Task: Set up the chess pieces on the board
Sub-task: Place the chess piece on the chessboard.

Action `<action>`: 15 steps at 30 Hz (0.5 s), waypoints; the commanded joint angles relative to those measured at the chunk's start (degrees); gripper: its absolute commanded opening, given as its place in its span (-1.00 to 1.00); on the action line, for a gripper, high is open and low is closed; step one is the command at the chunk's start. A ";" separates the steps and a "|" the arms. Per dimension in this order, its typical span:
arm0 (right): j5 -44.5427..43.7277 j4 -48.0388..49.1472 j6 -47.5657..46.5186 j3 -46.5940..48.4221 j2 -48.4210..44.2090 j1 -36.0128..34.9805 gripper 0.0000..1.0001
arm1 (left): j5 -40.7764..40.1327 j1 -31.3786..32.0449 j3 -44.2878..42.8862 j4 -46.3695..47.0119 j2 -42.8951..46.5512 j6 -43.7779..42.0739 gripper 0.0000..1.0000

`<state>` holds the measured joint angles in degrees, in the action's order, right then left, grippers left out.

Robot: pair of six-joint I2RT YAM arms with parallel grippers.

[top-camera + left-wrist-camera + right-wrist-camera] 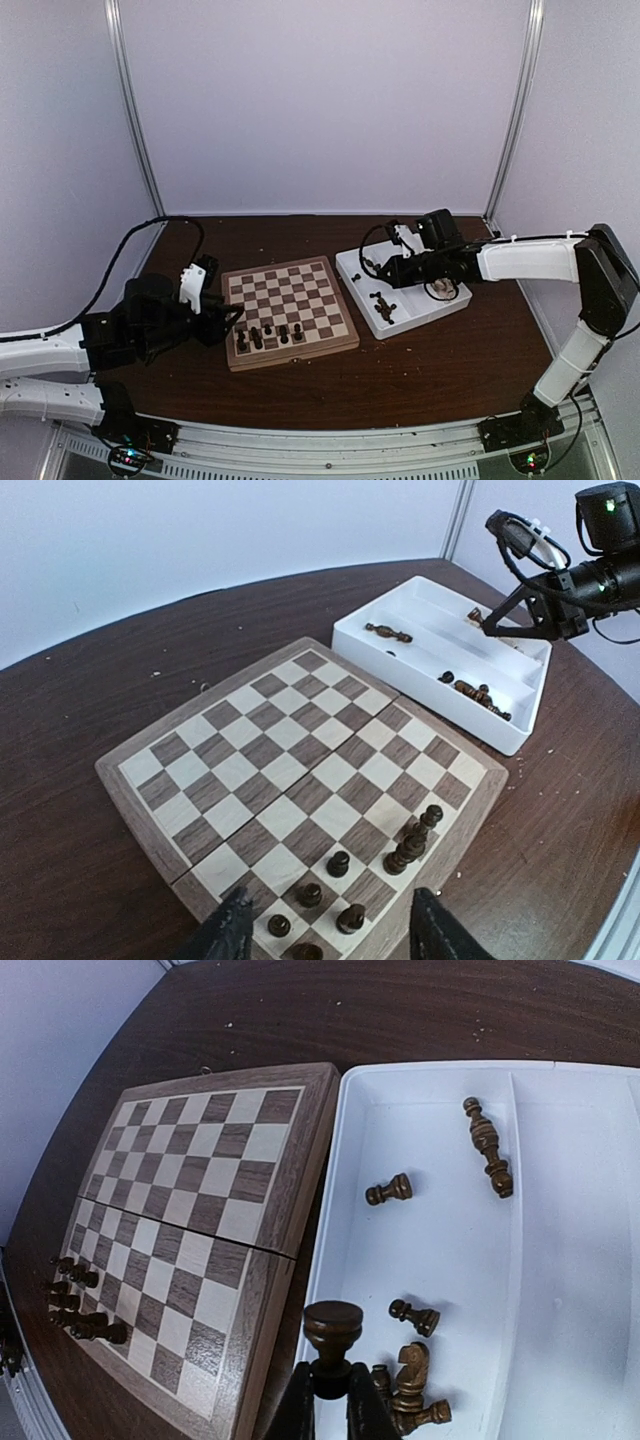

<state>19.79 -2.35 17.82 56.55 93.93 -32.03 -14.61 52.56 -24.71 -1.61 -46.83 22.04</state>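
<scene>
Top external view: the board (290,312) lies left of centre on the table (430,375), with the white tray (415,312) just beside its right edge. Dark pieces (270,335) stand only in the board's lowest rows, toward its lower left corner; the other squares are bare. The left gripper (228,322) sits at the board's lower left edge. In the left wrist view its fingers (232,932) stand apart at the bottom of the frame, with nothing clamped between them; several upright pieces (340,863) stand on the squares just ahead. In the right wrist view the right gripper (333,1410), at bottom centre, is clamped on the stem of one upright piece (333,1328), held over the tray's left wall (325,1230) close to the board's edge. Other pieces (410,1380) lie toppled in the tray's left compartment, some heaped at the lower edge of the frame, others scattered toward the top.
</scene>
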 commanded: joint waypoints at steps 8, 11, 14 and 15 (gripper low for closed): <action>18.60 -28.12 -4.65 12.09 0.39 0.39 -0.93 | 16.07 -3.78 -12.46 3.31 -12.22 -3.22 0.13; 20.14 -28.68 -3.35 13.16 0.37 0.40 -0.90 | 20.16 -5.26 -14.70 5.08 -15.77 -3.69 0.14; 20.17 -30.56 -0.75 15.77 2.93 0.39 -0.89 | 23.28 -6.96 -17.98 5.49 -19.72 -2.02 0.14; 21.67 -30.15 0.93 16.35 3.91 0.39 -0.92 | 24.18 -7.22 -19.01 5.74 -21.05 -1.57 0.14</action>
<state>37.06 -29.32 15.29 69.23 94.89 -31.99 2.96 47.13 -39.09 0.03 -63.99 20.03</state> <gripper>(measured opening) 0.086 0.572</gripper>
